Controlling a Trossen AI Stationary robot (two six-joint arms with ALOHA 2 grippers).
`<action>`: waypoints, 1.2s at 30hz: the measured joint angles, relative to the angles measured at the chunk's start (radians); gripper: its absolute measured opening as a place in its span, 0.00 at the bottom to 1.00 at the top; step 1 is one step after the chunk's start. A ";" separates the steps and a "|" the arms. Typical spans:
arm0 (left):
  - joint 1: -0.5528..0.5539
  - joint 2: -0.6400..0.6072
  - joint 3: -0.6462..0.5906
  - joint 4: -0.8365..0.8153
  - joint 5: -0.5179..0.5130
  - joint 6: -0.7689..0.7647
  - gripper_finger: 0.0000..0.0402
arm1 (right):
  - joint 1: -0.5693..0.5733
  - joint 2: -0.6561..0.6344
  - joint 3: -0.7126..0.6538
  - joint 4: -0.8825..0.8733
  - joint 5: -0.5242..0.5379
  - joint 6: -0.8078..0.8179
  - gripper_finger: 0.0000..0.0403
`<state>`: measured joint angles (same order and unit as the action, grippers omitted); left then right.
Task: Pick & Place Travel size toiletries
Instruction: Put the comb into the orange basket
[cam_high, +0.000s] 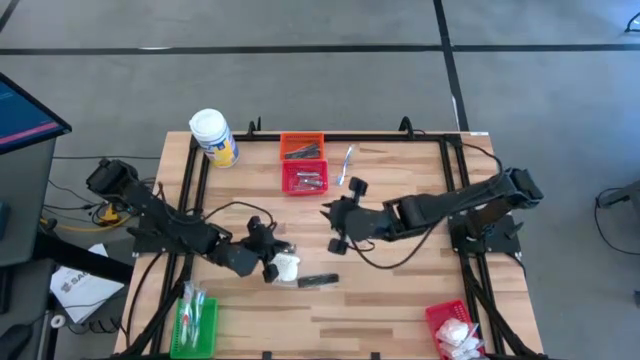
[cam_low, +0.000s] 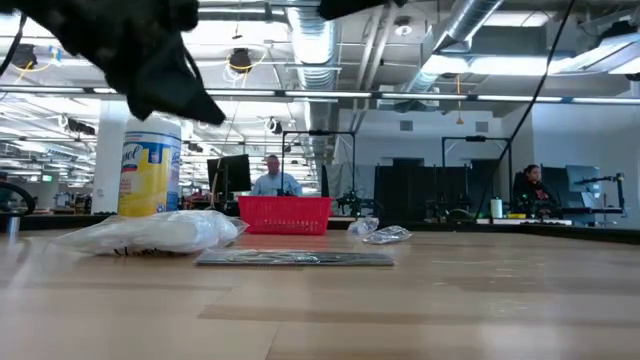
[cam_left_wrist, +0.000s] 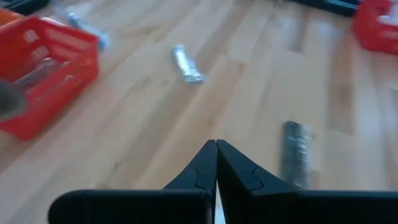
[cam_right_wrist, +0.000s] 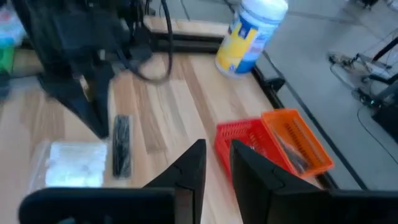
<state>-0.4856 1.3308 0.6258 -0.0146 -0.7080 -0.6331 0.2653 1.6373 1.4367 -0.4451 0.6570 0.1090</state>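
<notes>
Wooden table (cam_high: 400, 300), seen near to far. Closest: white packet (cam_high: 286, 266) and dark tube (cam_high: 318, 281) lying loose, just beside left gripper (cam_high: 268, 262), pressed together and empty. Midway: right gripper (cam_high: 333, 228), slightly parted, holding nothing visible. Farther: foil sachet (cam_high: 346, 163), red basket (cam_high: 304, 178), orange basket (cam_high: 301, 147). Likely between picks; next: draw left gripper back from packet.

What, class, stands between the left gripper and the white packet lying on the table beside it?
Nothing visible. In the high view the left gripper, fingers shut, hangs right next to the white packet, with no other item between them. The dark slim tube lies just beyond the packet, not in the way.
</notes>
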 joint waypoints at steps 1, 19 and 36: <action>0.018 -0.001 -0.007 0.002 0.000 0.006 0.00 | -0.011 0.008 0.001 0.008 -0.004 -0.003 0.16; 0.104 -0.267 0.049 0.096 0.227 0.241 0.00 | 0.015 -0.079 0.016 0.071 -0.316 0.022 0.16; 0.156 -0.329 0.048 0.032 0.280 0.439 0.00 | -0.093 -0.063 0.014 0.131 -0.305 -0.075 0.16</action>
<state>-0.3295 1.0016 0.6743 0.0170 -0.4281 -0.1945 0.1720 1.5741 1.4505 -0.3139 0.3519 0.0341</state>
